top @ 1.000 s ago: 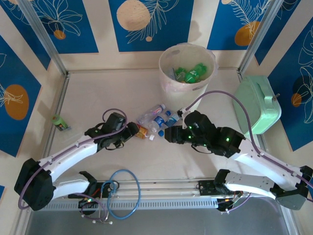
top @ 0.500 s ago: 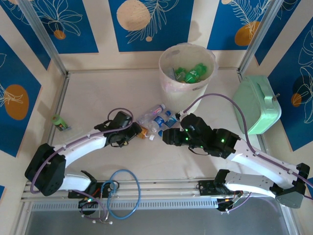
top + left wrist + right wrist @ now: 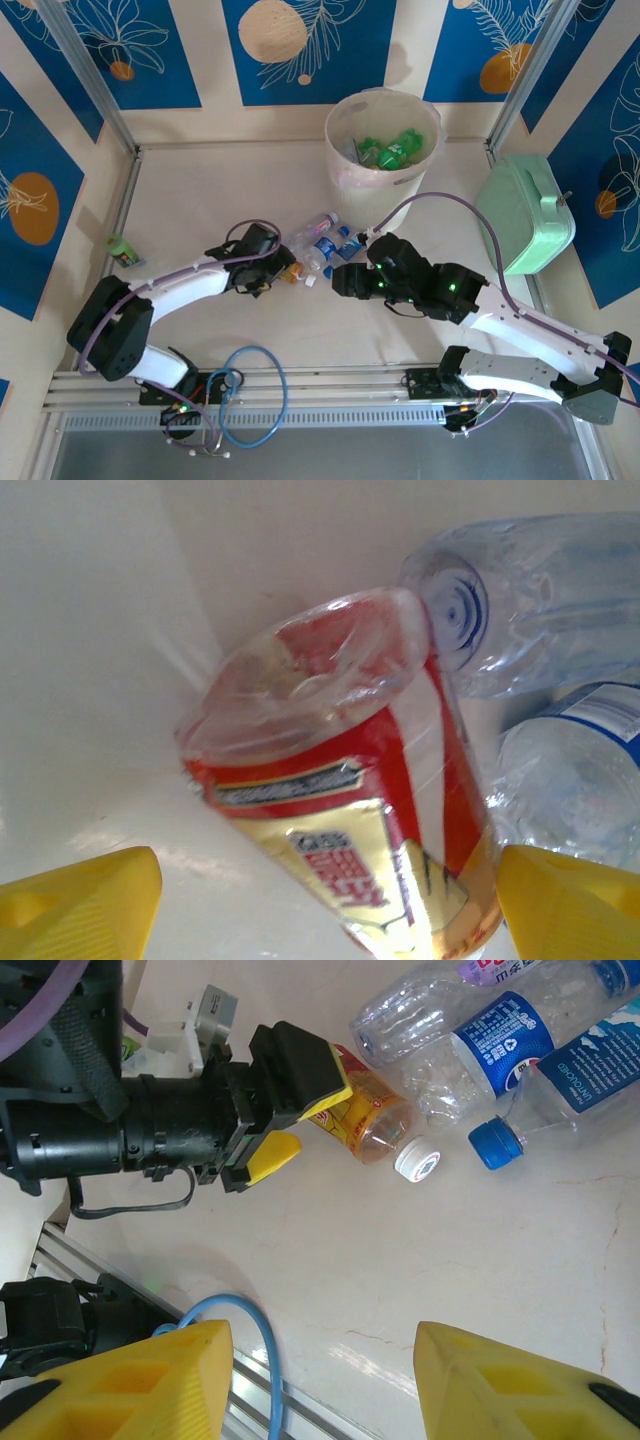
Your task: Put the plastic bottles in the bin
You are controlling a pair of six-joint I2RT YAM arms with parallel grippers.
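An orange-labelled bottle (image 3: 350,810) lies on the table between the yellow fingers (image 3: 85,905) of my left gripper (image 3: 328,880). The jaws are open and straddle it; the left finger stands clear of it. From above, the left gripper (image 3: 283,268) sits at this bottle (image 3: 292,271). Clear bottles with blue labels (image 3: 505,1035) and a blue cap (image 3: 492,1142) lie beside it in a small pile (image 3: 322,243). My right gripper (image 3: 322,1350) hovers open over bare table, just right of the pile (image 3: 338,280). The pale bin (image 3: 340,165) at the back holds green bottles (image 3: 390,150).
A mint-green case (image 3: 525,215) stands at the right edge. A small green thing (image 3: 122,250) lies near the left wall. A blue cable loop (image 3: 250,395) hangs over the front rail. Bare tabletop stretches left of the bin.
My left gripper has reached further right, bringing its open jaws around the orange-labelled bottle. The right gripper has barely moved. The bottles have not moved.
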